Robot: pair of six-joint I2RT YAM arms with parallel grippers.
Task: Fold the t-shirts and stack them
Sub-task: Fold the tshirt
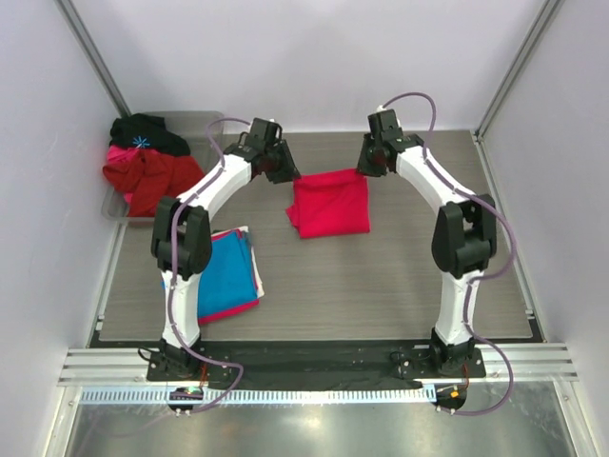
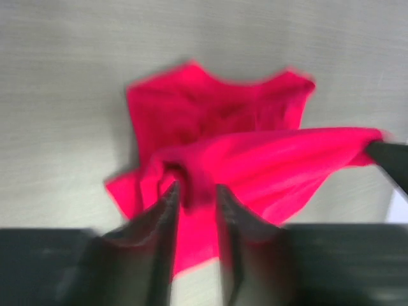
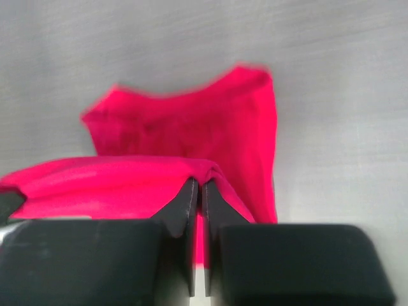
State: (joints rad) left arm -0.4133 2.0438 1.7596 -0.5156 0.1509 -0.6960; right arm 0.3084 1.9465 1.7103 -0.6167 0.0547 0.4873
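Observation:
The bright crimson-pink t-shirt (image 1: 328, 202) lies partly folded at the middle of the table. Its far edge is lifted and stretched between both grippers. My left gripper (image 1: 284, 172) is at its far left corner, with a bunch of cloth between the opening fingertips in the left wrist view (image 2: 194, 188). My right gripper (image 1: 367, 168) is at its far right corner, jaws opening at the cloth edge in the right wrist view (image 3: 198, 182). The bright blue t-shirt (image 1: 225, 267) lies folded at the left. A pink-red one (image 1: 234, 307) shows as an edge under it.
A clear bin (image 1: 206, 129) stands at the back left, holding a pile of dark red, black and pink clothes (image 1: 147, 169). White walls and metal frame posts (image 1: 90, 52) close in the table. The aluminium rail (image 1: 314, 367) runs along the near edge.

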